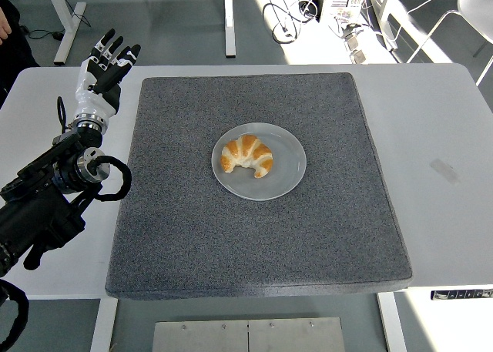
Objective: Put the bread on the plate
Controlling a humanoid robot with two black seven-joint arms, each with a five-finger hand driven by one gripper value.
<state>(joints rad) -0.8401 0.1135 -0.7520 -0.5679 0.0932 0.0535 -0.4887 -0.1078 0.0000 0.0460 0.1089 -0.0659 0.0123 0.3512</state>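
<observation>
Bread (246, 155) lying on the plate (283, 175) at the middle of the grey mat (254, 252), well apart from the left hand (104, 68) and off to its right and nearer the table's front edge. Left hand raised over the far left part of the white table (439, 121), just beyond the mat's left border, fingers (115, 50) spread and extended, gripping nothing, touching neither bread nor plate. Black forearm running back from the hand toward the lower left edge of the view, with a looped black cable (112, 179) beside the wrist. A croissant in form: curved crescent, golden brown with paler bands across its ridges, both tips pointing toward the near edge, sitting slightly left of the plate's centre and wholly inside the rim. Round, pale, translucent plate resting flat on the mat. Part of a person (6, 21) at the top left corner, away from the table.
</observation>
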